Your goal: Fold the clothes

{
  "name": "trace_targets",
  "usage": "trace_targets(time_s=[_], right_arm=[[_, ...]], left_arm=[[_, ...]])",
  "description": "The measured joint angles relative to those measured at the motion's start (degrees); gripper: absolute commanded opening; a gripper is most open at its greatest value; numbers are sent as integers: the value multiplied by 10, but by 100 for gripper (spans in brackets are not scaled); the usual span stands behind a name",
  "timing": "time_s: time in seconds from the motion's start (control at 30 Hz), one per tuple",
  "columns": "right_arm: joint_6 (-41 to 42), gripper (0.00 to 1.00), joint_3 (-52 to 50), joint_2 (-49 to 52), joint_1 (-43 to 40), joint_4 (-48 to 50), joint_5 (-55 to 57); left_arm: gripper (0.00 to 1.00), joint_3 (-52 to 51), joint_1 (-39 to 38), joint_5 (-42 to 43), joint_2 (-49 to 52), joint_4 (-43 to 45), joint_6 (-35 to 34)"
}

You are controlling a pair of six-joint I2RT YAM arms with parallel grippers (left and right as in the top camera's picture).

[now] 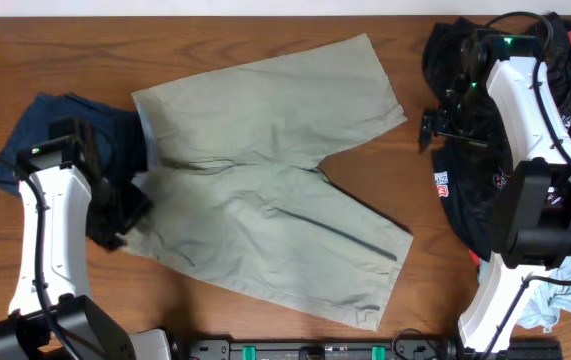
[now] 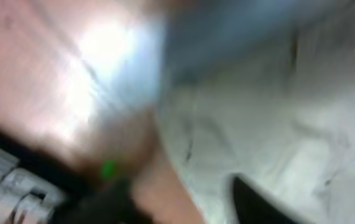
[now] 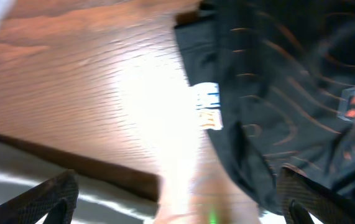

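Overhead view: the khaki-beige cotton shorts (image 1: 265,190) are lying spread flat across the middle of the brown wooden bench (image 1: 265,40). The waistband is pointing toward the left edge and both legs are splaying toward the right edge. The left fingers (image 1: 115,215) are sitting at the waistband's near end. A folded navy garment is lying by the left edge. A black shirt with orange line print (image 1: 465,190) and a light blue garment (image 1: 550,305) are heaping along the right edge, beneath the right fingers (image 1: 433,125).

Left wrist view: heavy blur is hiding the fingers, so I cannot tell whether they are gripping cloth. Khaki fabric (image 2: 276,112) is filling the right side.

Right wrist view: the fingers (image 3: 53,196) are gaping wide and holding nothing, beside the shirt's edge (image 3: 289,74).

Only the navy garment is showing a fold, so the folding is looking partly done, with the rest left to do.
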Motion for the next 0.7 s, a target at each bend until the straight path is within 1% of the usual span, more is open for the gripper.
trace_targets(time_s=[0.27, 0.53, 0.63, 0.7], right_arm=[[1, 99, 0, 0, 0, -16, -41], [35, 99, -2, -5, 2, -27, -51], [41, 99, -21, -26, 12, -23, -52], [45, 99, -51, -51, 26, -8, -53]], left_arm=[[95, -30, -11, 0, 0, -33, 23], [95, -40, -11, -5, 0, -47, 50], [95, -40, -11, -21, 0, -48, 55], [95, -40, -11, -29, 0, -48, 55]])
